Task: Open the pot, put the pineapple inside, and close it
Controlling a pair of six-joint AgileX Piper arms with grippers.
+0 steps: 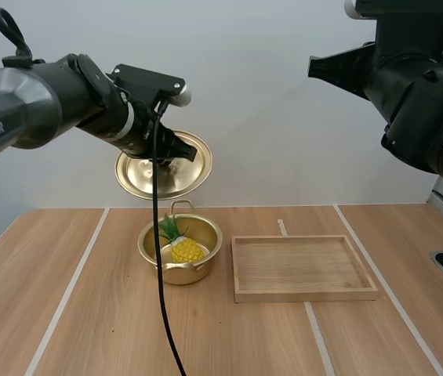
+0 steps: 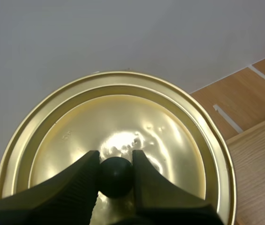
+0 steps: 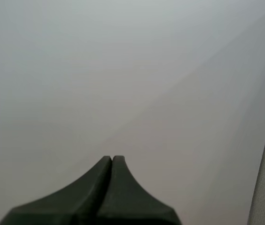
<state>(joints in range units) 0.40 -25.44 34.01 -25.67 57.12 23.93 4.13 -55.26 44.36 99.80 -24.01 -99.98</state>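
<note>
So, my left gripper (image 2: 115, 158) is clamped on the knob (image 2: 116, 177) of the lid (image 2: 123, 117), holding it tilted in the air just above and behind the pot (image 1: 179, 275). Pineapple (image 1: 187, 251) sits inside the open pot on the surface (image 1: 88, 313), tray (image 1: 305, 292) just beside it. My right gripper (image 3: 112, 159) is up high, fingers pressed together on nothing.

the fingers (image 2: 76, 183) of the left gripper (image 2: 116, 157) cover both sides of the knob (image 2: 116, 180), and the near rim of the lid (image 2: 123, 108) runs off the picture's edge. in the high view the pot (image 1: 180, 272) wall hides the lower part of the pineapple (image 1: 187, 251), and the right arm (image 1: 425, 102) is cut off at the top and right edges.
</note>
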